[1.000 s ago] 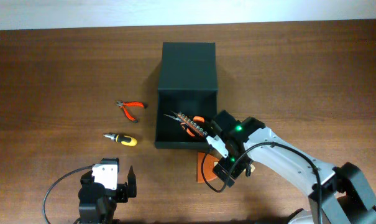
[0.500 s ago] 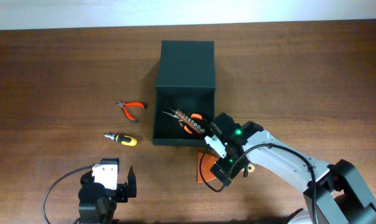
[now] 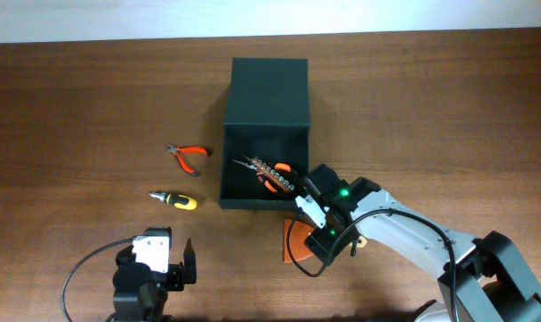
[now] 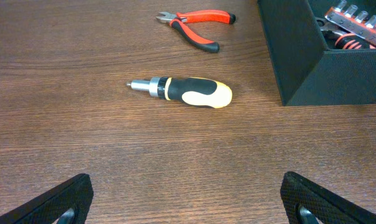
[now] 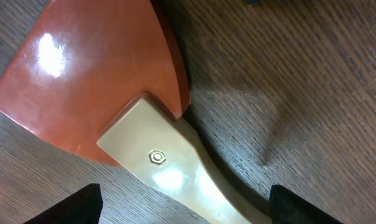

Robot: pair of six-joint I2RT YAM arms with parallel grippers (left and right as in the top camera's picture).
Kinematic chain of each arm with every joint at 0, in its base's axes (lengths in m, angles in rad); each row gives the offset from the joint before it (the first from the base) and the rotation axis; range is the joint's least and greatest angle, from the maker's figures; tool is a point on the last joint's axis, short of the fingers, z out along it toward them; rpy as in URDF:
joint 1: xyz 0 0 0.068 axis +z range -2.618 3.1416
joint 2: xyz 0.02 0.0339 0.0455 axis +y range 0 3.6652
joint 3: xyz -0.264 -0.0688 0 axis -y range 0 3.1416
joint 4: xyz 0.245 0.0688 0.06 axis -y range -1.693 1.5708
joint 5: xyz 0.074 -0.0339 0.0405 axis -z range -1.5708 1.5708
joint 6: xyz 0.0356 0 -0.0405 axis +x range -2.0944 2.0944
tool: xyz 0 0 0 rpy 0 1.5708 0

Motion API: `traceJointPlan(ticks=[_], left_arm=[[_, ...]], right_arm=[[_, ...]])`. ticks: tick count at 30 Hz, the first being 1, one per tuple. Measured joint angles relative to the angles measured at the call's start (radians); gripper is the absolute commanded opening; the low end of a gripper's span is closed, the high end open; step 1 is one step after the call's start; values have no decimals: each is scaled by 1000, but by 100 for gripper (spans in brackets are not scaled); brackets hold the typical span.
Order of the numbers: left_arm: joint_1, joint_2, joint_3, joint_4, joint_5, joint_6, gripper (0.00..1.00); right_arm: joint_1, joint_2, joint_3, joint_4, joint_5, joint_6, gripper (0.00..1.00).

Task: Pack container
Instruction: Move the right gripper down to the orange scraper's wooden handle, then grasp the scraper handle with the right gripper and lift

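Note:
The dark green container (image 3: 240, 170) stands mid-table with its flap lid (image 3: 269, 89) open toward the back. Inside it lie a bit holder and orange-handled pliers (image 3: 274, 176). My right gripper (image 3: 325, 240) is open just in front of the container's front right corner, low over a scraper. In the right wrist view its fingers (image 5: 184, 208) straddle the tan handle (image 5: 169, 168) behind the orange blade (image 5: 88, 74). My left gripper (image 3: 160, 266) is open and empty near the front edge; in the left wrist view (image 4: 188, 202) only its fingertips show.
Red-handled pliers (image 3: 188, 156) and a yellow-and-black screwdriver (image 3: 176, 199) lie left of the container. Both show in the left wrist view, the screwdriver (image 4: 184, 91) nearer and the pliers (image 4: 197, 28) farther, with the container wall (image 4: 293, 56) at right.
The container has shifted slightly to the left and back. My right gripper has edged a little with it. The left arm has not moved.

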Motion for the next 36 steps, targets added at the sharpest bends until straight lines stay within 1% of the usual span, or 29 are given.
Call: traceJointPlan(ticks=[1, 3, 4, 11, 17, 25, 27, 31, 36], left_arm=[[0, 0, 0, 0, 0, 0, 99], [0, 0, 0, 0, 0, 0, 99], [0, 0, 0, 0, 0, 0, 99], [0, 0, 0, 0, 0, 0, 99], [0, 0, 0, 0, 0, 0, 99], [0, 0, 0, 0, 0, 0, 99], [0, 0, 0, 0, 0, 0, 99], [0, 0, 0, 0, 0, 0, 99], [0, 0, 0, 0, 0, 0, 99]], right_arm=[[0, -1, 0, 0, -2, 9, 87], [1, -2, 0, -3, -6, 36, 94], [1, -2, 1, -3, -6, 44, 95], [1, -5, -3, 37, -11, 181, 95], [1, -32, -27, 75, -14, 254, 94], [1, -203, -35, 65, -13, 288, 95], [1, -235, -35, 40, -5, 290, 98], [1, -247, -48, 12, 17, 293, 99], [1, -247, -123, 23, 9, 293, 99]])
